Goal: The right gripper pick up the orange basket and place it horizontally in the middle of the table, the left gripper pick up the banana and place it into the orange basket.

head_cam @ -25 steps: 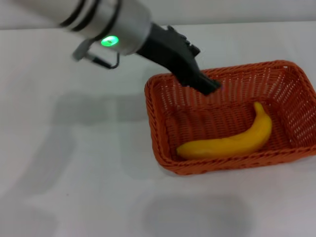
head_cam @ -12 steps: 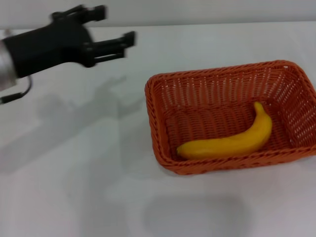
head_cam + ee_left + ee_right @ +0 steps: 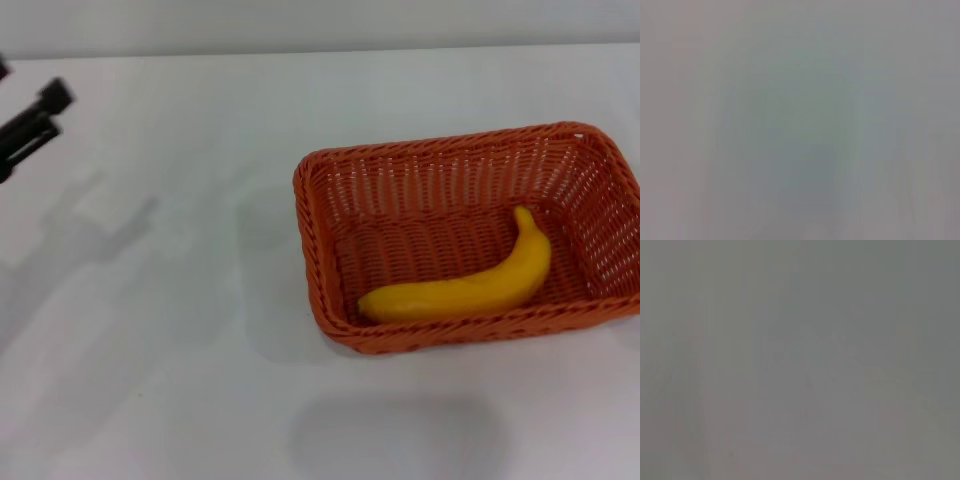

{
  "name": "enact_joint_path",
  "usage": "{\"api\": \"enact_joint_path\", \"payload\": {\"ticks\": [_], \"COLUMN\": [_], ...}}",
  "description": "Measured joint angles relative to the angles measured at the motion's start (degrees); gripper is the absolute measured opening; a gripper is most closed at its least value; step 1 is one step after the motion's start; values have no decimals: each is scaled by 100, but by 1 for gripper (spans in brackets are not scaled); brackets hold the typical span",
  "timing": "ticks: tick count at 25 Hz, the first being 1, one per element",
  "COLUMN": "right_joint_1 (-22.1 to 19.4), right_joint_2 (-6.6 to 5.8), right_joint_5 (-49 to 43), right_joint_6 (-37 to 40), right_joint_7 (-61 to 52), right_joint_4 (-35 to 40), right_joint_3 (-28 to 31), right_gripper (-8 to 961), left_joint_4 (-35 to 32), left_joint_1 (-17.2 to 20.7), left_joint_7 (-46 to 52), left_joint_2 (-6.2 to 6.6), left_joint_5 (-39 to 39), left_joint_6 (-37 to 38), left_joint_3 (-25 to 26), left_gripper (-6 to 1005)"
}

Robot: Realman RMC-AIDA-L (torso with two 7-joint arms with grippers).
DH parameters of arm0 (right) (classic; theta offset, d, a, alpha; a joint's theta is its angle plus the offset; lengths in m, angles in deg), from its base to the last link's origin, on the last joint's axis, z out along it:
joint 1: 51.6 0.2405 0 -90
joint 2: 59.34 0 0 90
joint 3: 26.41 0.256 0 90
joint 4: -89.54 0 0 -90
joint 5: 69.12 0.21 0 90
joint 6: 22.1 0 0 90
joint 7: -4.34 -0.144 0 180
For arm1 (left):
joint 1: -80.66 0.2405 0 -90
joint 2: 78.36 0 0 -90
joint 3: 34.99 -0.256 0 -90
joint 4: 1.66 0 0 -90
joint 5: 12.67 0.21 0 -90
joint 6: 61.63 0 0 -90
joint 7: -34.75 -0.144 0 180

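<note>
The banana (image 3: 470, 286) lies inside the orange basket (image 3: 330, 190), along its near wall, with the basket resting flat on the table (image 3: 180, 380), right of centre. At the far left edge, the left gripper (image 3: 28, 125) holds nothing, fingers parted. Little can go wrong now (the right gripper is out of sight), barring an arm swinging back and nudging the basket.

The right wrist view showed only a flat grey blur from edge to edge. The grey was a little darker toward the upper right of the frame and a bit pinker toward the lower left. Faint soft streaks ran up and down. No shape in it was clear enough to name as a thing.
</note>
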Motion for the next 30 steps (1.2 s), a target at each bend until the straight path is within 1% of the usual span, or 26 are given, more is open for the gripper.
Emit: {"api": "enact_joint_path", "payload": {"ticks": [3,6,11,15,25,27,30], "right_joint_1": [4,24,42,41,50,51,55], "right_joint_2": [2,2,2,3,1,-16,-77], "right_joint_5": [9,11,64,116,352,357,359], "right_joint_6": [94,200,378,356,328,360,383], "right_joint_7": [20,62,141,266,500,503,464], "right_joint_4": [0,-12,-54,-96,-322,-343,-436], "right_joint_3": [6,6,96,140,145,145,149], "right_gripper": [857,857,857,857,857,857,857], "left_joint_4": [-329,-446,-472,-486,-495,-546,-660], "left_joint_1": [54,182,379,445,425,414,378], "left_joint_7": [-252,-439,-649,-674,-681,-685,-709], "left_joint_2": [-3,-9,-17,-19,-9,-8,-4], "left_joint_5": [-77,-244,-647,-813,-888,-890,-898], "left_joint_6": [-287,-444,-463,-462,-451,-445,-495], "left_joint_3": [438,641,671,673,760,825,942], "left_gripper": [894,894,894,894,894,894,894]}}
